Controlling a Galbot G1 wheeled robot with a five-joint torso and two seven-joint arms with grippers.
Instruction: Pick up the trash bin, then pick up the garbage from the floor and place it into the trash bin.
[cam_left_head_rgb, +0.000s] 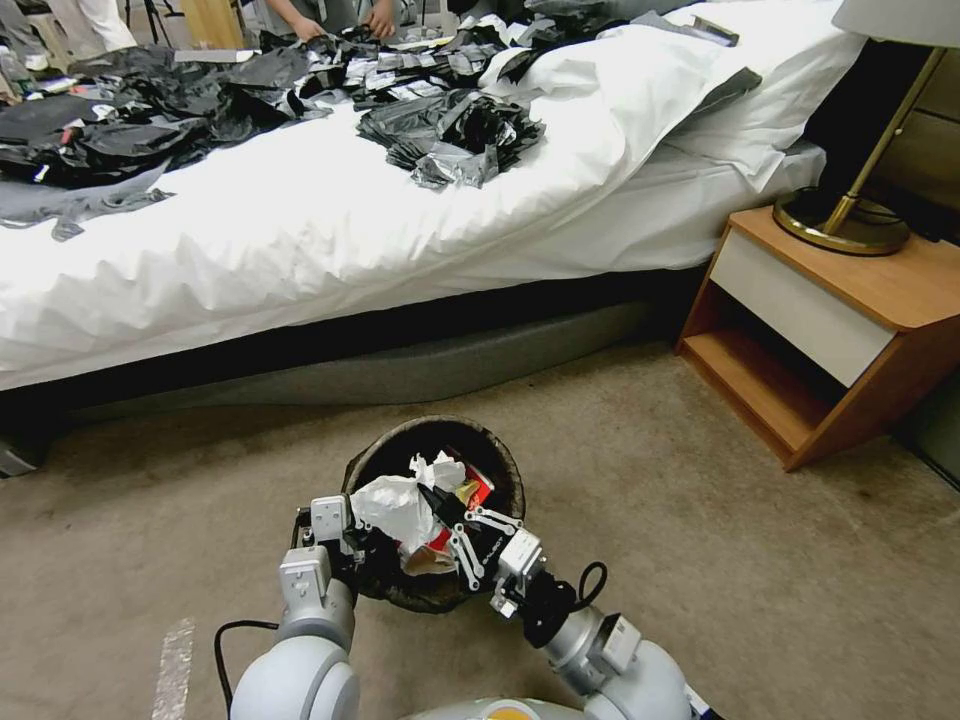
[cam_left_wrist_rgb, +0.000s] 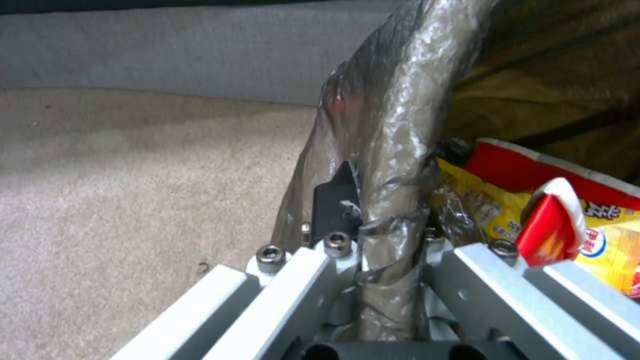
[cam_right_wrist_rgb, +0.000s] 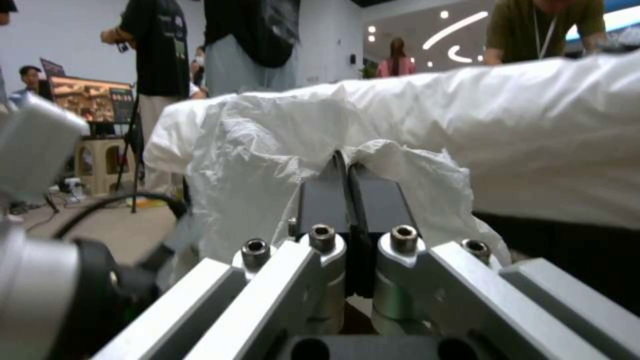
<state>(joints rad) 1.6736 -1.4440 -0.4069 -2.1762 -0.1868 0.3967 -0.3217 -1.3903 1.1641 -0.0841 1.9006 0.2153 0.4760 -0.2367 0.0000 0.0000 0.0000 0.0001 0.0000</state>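
Note:
The trash bin (cam_left_head_rgb: 400, 445), lined with a dark bag, is low in front of me over the carpet. My left gripper (cam_left_head_rgb: 342, 545) is shut on the near-left part of its bag-covered rim (cam_left_wrist_rgb: 390, 150). The right gripper (cam_left_head_rgb: 437, 497) reaches over the bin's mouth and is shut on a white crumpled piece of garbage (cam_left_head_rgb: 398, 508). In the right wrist view that gripper (cam_right_wrist_rgb: 347, 167) has its dark fingers pressed together into the white crumpled piece (cam_right_wrist_rgb: 267, 150). Red and yellow snack wrappers (cam_left_wrist_rgb: 533, 210) lie inside the bin, along with more white paper (cam_left_head_rgb: 440, 470).
A bed with white bedding (cam_left_head_rgb: 300, 240) runs across the back, with grey-black foil bags (cam_left_head_rgb: 450, 135) piled on it. A wooden nightstand (cam_left_head_rgb: 830, 320) carrying a brass lamp (cam_left_head_rgb: 845, 215) stands at the right. Bare carpet (cam_left_head_rgb: 700, 520) lies around the bin.

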